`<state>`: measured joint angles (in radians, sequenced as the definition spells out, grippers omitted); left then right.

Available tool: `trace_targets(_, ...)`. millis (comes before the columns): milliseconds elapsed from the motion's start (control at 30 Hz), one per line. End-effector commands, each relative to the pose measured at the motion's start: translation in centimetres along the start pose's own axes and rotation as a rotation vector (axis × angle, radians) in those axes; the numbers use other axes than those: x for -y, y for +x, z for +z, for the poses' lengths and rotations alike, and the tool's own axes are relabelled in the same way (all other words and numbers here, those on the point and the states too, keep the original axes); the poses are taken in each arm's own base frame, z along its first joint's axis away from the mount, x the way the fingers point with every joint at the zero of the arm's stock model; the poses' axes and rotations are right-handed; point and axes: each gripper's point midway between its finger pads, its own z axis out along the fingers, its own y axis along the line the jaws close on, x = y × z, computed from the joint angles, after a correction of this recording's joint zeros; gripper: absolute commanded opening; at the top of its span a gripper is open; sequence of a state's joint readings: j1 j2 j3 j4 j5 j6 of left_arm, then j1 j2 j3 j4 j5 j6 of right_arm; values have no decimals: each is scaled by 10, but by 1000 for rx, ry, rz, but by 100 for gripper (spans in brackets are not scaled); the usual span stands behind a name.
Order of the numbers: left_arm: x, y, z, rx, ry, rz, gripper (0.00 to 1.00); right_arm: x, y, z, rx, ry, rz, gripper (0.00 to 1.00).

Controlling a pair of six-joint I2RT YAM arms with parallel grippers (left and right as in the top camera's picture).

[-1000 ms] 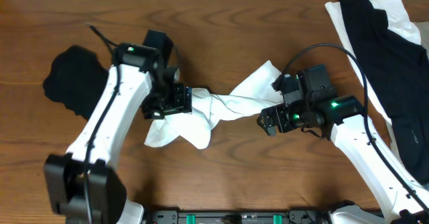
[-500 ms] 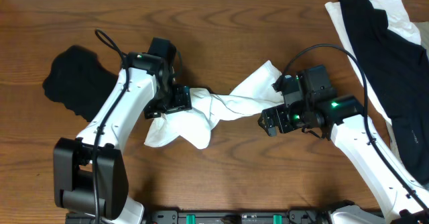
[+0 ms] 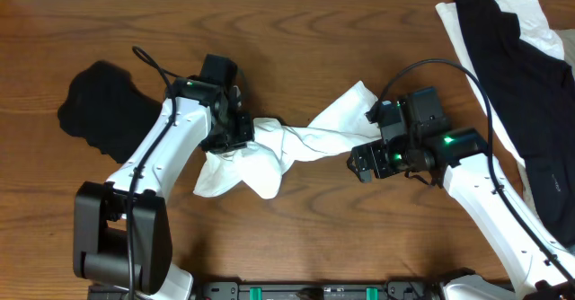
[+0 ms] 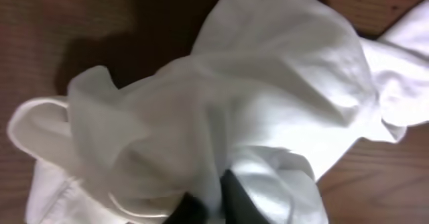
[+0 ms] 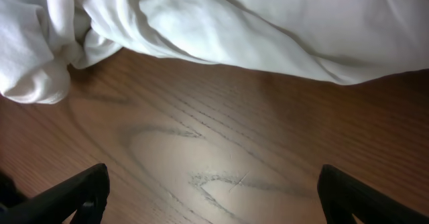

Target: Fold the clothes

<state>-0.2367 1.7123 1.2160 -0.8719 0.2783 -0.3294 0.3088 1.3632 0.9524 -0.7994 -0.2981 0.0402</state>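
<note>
At the middle of the table (image 3: 314, 237), the white T-shirt (image 3: 296, 143) lies crumpled, twisted between the arms. We note the left gripper (image 3: 244, 131) clamped on a bunch of cloth at the shirt's left end. The right gripper (image 3: 359, 163) hangs, jaws wide apart, over bare wood just beside the shirt's right part, holding nothing. We judge the step: grasping to spread it flat; no fold yet. Next the right gripper needs its own hold, then both pull apart to untwist.

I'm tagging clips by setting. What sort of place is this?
Likely a robotics lab bench: two robot arms at a wooden table, a crumpled white T-shirt between them, spare clothes heaped at one corner.
</note>
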Motion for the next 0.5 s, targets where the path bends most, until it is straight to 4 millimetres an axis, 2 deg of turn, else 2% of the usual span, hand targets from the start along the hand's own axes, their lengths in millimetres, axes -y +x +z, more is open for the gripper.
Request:
trace_targets(0, 5, 0, -4, 1, 30, 34, 6, 1, 0, 0, -2, 4, -10, 96)
trace_targets(67, 10, -4, -17, 36, 44, 71, 6, 1, 0, 0, -2, 6, -10, 96)
trace_targets(133, 18, -11, -40, 102, 68, 96, 6, 3, -1, 0, 1, 8, -8, 96)
trace_targets(200, 31, -17, -81, 211, 106, 141, 6, 5, -2, 0, 8, 11, -2, 95)
trace_targets(233, 34, -18, -94, 245, 118, 154, 6, 6, -3, -1, 10, 12, 1, 95)
trace_targets(367, 57, -13, -196, 503, 209, 221, 6, 10, -7, -1, 26, 28, 28, 94)
trace_targets(467, 72, 3, -283, 739, 293, 279, 6, 10, -11, -1, 46, 28, 22, 95)
